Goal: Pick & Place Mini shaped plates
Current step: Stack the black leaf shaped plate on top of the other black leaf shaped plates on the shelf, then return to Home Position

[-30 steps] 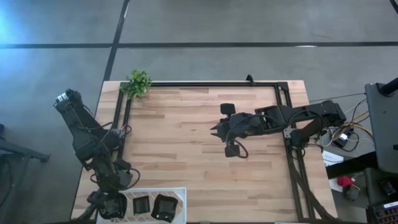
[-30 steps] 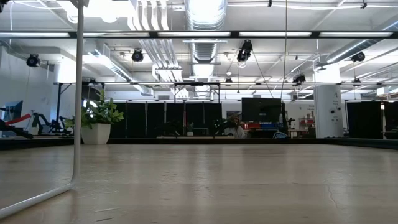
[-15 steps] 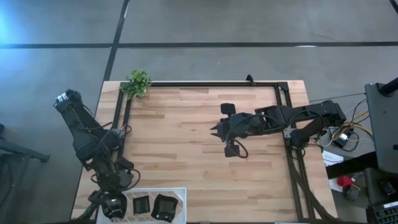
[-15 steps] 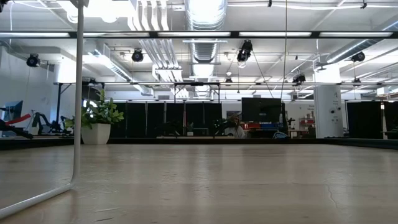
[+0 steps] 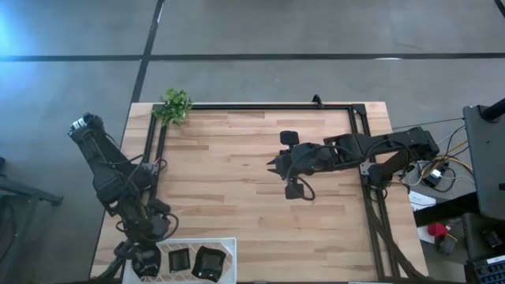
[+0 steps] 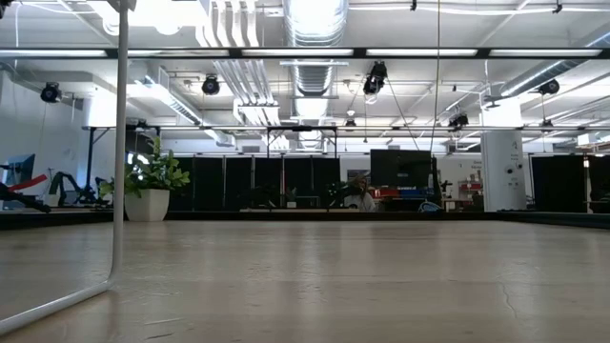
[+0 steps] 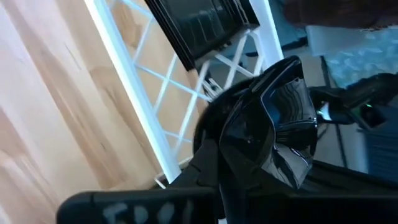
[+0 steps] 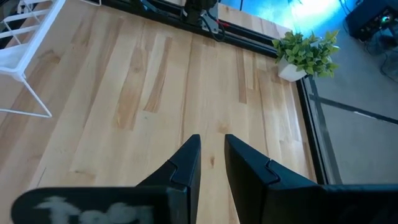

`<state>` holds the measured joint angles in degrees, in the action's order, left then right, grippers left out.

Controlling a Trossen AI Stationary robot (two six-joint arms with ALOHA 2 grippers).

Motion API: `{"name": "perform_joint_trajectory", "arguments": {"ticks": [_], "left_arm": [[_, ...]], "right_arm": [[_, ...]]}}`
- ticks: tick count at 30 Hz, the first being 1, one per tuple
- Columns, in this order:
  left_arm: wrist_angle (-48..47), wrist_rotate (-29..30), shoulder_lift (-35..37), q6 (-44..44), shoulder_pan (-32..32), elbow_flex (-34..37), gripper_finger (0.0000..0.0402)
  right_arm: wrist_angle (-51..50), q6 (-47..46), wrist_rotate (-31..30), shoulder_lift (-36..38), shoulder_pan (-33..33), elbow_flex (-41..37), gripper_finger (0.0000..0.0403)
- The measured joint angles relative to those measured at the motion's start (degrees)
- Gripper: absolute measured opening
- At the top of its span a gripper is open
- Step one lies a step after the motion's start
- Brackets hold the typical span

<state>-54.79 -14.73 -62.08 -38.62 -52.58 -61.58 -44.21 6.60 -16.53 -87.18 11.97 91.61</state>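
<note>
One left pincer (image 5: 143,260) clenched on a mini plate (image 7: 273,134) over the white basket (image 5: 229,243).

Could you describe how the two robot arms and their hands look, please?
Both arms are dark, nearly black, built of jointed segments. The left arm has a pale tip at its far end. Thin cables trail from the base of the right arm. The right hand has two flat, pointed black fingers. The left hand is matt black.
</note>
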Motion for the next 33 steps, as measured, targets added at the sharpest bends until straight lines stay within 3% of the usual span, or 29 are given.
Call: {"name": "perform_joint_trajectory", "arguments": {"ticks": [11,20,24,33], "left_arm": [[-0.20,-1.26,-1.03,-2.66,-0.02,0.00,0.0058],[-0.23,-0.76,0.10,3.05,-0.02,-2.25,0.0061],[-0.48,3.40,1.24,8.48,-0.02,-4.05,0.0061],[-0.58,19.65,5.66,13.20,0.05,-5.31,0.0058]], "right_arm": [[0.00,-0.20,0.00,0.02,0.00,0.00,0.0068],[0.07,-0.20,0.02,0.45,0.02,0.00,0.0068],[0.19,-0.30,0.40,1.06,0.02,0.00,0.0068],[0.02,-0.44,3.82,2.96,0.02,0.00,0.0046]]}}
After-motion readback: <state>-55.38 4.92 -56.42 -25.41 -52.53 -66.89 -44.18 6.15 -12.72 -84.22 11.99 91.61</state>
